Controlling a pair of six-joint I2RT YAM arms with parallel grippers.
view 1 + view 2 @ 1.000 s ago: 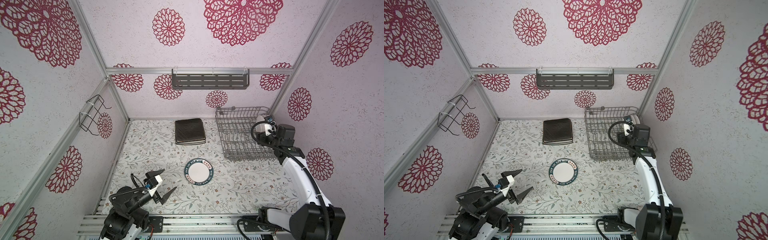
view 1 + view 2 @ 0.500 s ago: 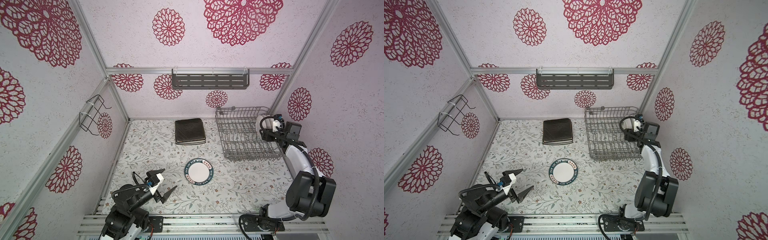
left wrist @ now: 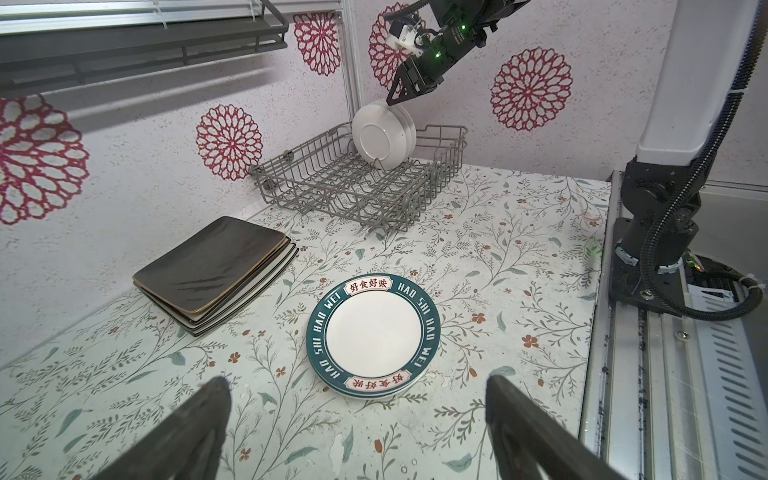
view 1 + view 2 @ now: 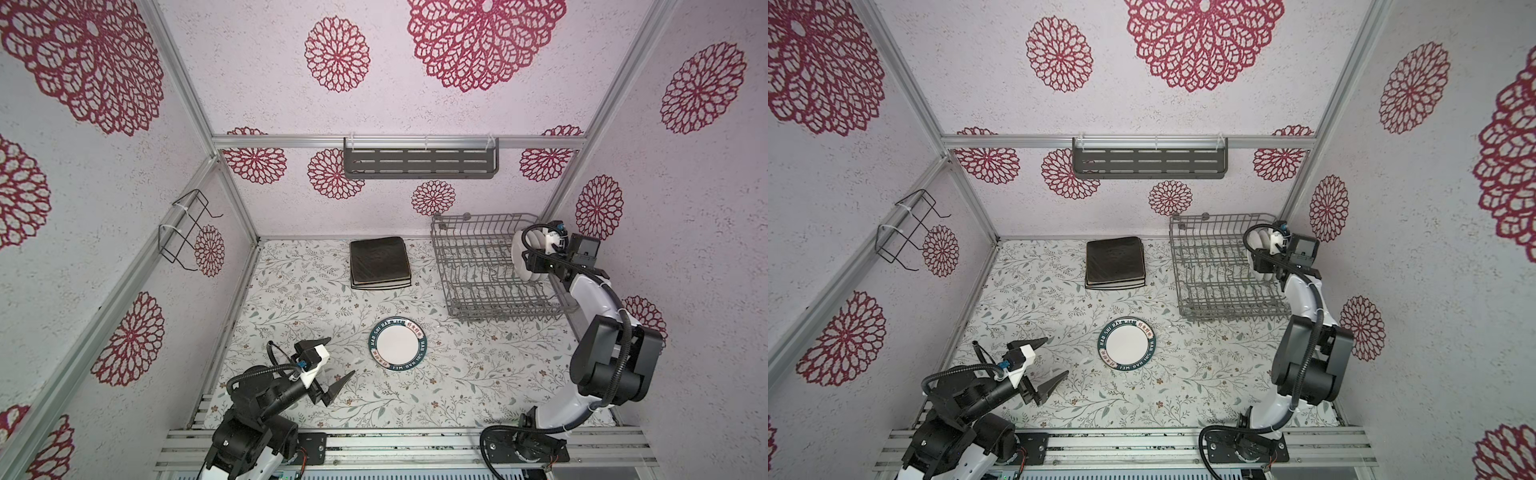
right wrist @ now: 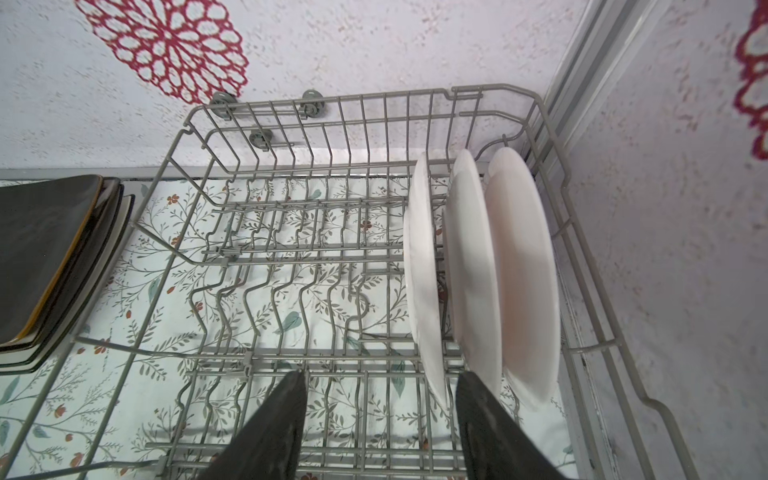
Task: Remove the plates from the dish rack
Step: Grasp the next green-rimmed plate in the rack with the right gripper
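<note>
grey wire dish rack [image 4: 473,228] sits at the back right of the table [image 4: 478,374]. it holds three white round plates [image 5: 473,270], standing on edge between the tines at its right end, backs turned toward the rest of the rack.

right end effector [image 5: 382,376] hangs just above them, jaws partway apart and gripping nothing. in the right wrist view the rim of the leftmost plate sits in the gap between its jaws, and i can't tell if either one touches it.

out on the table, just left of the rack, there's a stack of square plates [image 4: 379,262] lying flat, black one on top, cream edges showing underneath. nearer the front is a round plate [image 4: 397,344] with a dark green printed rim, face up. the left wrist view shows a second rim peeking out under it.

left end effector [image 4: 340,356] is at the front left, near that round plate but not touching it, jaws spread wide, holding nothing.
</note>
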